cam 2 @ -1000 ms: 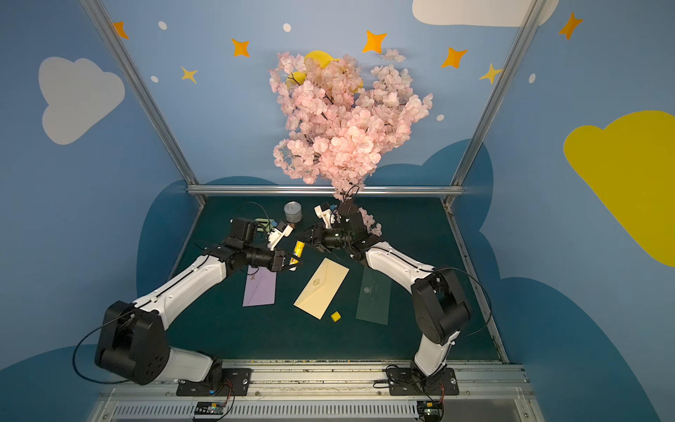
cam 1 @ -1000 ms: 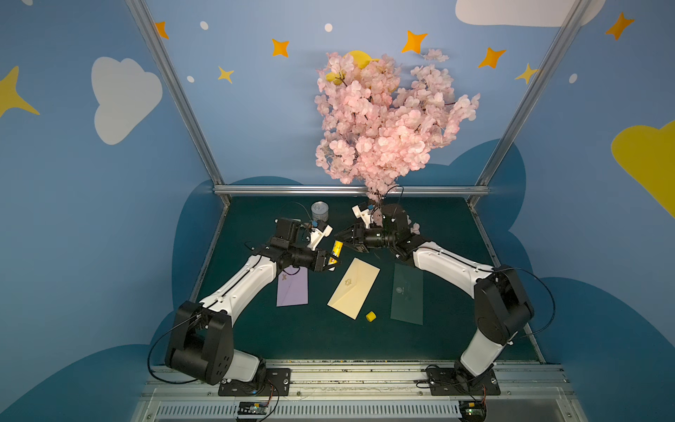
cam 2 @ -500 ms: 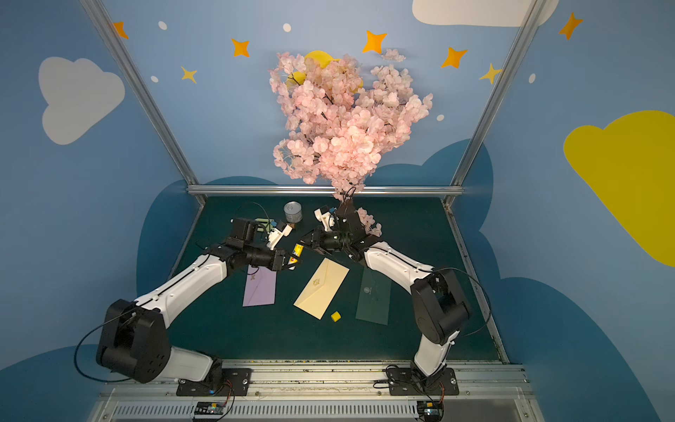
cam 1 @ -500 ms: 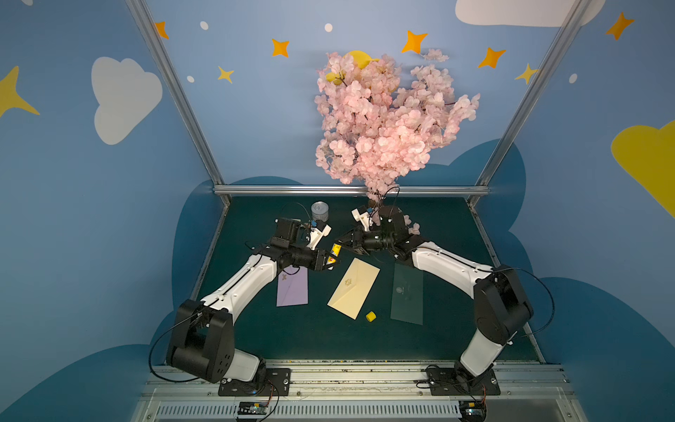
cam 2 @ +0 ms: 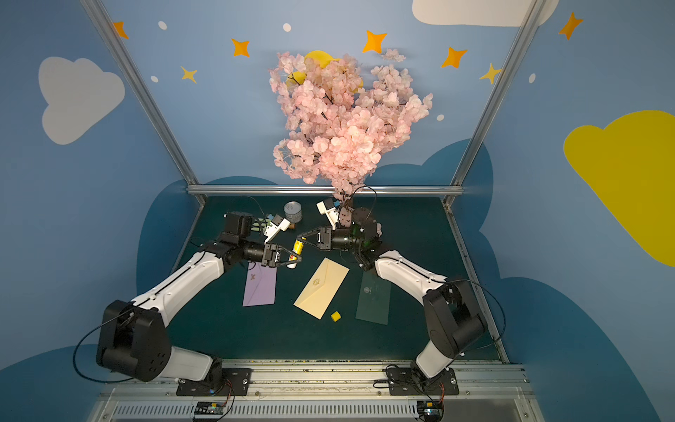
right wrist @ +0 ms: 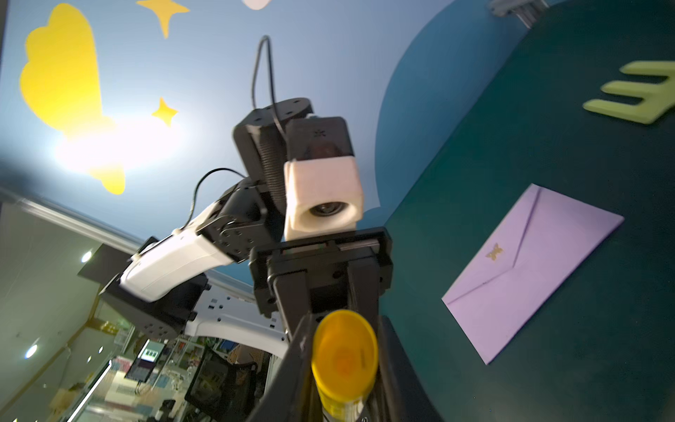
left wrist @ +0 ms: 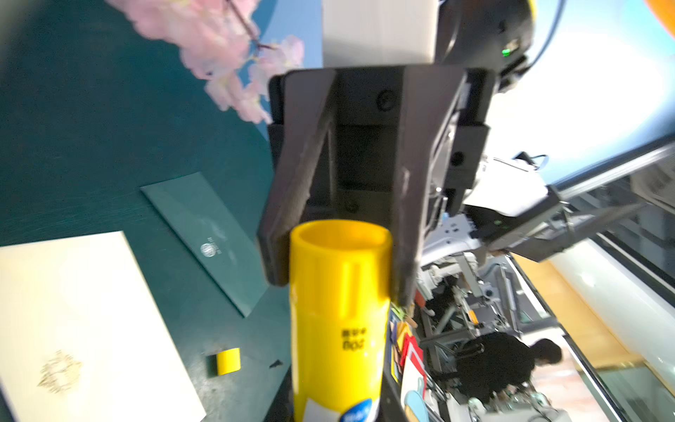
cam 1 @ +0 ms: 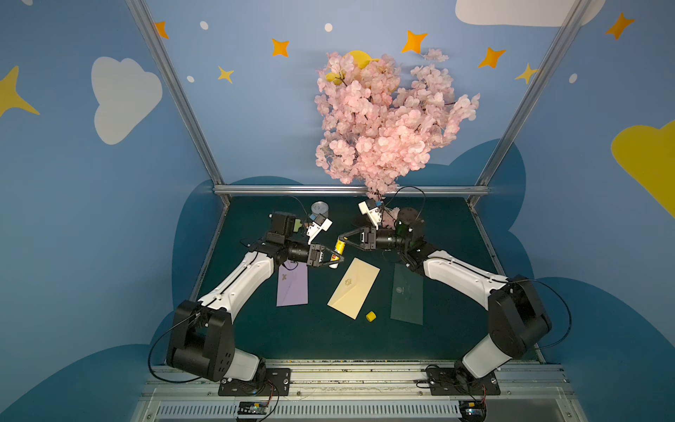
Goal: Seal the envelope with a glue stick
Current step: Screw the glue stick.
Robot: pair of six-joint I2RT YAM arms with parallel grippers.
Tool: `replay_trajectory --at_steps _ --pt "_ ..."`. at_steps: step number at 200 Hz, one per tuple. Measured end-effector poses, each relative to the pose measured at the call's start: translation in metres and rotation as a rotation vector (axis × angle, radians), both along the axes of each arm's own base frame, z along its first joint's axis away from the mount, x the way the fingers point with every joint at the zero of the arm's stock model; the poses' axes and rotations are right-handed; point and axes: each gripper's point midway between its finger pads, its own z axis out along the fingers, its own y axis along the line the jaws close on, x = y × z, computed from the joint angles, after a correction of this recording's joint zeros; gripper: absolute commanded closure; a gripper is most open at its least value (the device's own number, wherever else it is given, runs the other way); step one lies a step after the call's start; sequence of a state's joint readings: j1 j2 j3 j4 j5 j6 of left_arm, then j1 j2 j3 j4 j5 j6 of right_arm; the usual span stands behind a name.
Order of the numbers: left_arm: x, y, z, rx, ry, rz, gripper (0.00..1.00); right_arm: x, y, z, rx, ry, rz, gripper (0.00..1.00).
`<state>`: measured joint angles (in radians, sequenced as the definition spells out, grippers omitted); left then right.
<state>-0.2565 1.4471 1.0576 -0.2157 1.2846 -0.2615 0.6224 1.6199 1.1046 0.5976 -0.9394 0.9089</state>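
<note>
Right end effector over green tabletop

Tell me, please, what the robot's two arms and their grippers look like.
The left arm and right arm have glossy white link shells between bulky black joint housings. A thin black cable loops beside each shoulder. The left gripper and right gripper are black with tapering, triangular fingers, and a white camera housing sits on each wrist.

envelopes 3 (cream, lilac, green) | glue stick 1 | cap 1
</note>
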Motion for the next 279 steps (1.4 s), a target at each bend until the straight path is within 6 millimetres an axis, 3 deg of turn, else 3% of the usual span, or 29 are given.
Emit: replay_trajectory --at_steps 36,59,126,186,222,279 --pt "-0.018 0.002 0.028 -0.113 0.000 -0.118 0.97 -0.017 -0.003 0.028 0.111 -0.071 0.096 0.76" --pt "-0.018 0.006 0.032 -0.119 -0.007 -0.114 0.98 -0.016 -0.004 0.030 0.132 -0.066 0.106 0.60" --pt "0.015 0.011 -0.009 0.093 -0.060 0.119 0.98 0.018 -0.001 -0.005 -0.057 0.101 -0.047 0.51" --pt "0.026 0.009 -0.049 0.290 -0.094 0.206 0.98 0.037 0.014 -0.041 -0.220 0.214 -0.146 0.53" --pt "0.029 0.009 -0.058 0.344 -0.113 0.231 0.98 0.039 0.017 -0.065 -0.303 0.247 -0.183 0.63" --pt "0.031 0.009 -0.068 0.378 -0.100 0.235 0.98 0.040 0.018 -0.067 -0.323 0.248 -0.196 0.68"
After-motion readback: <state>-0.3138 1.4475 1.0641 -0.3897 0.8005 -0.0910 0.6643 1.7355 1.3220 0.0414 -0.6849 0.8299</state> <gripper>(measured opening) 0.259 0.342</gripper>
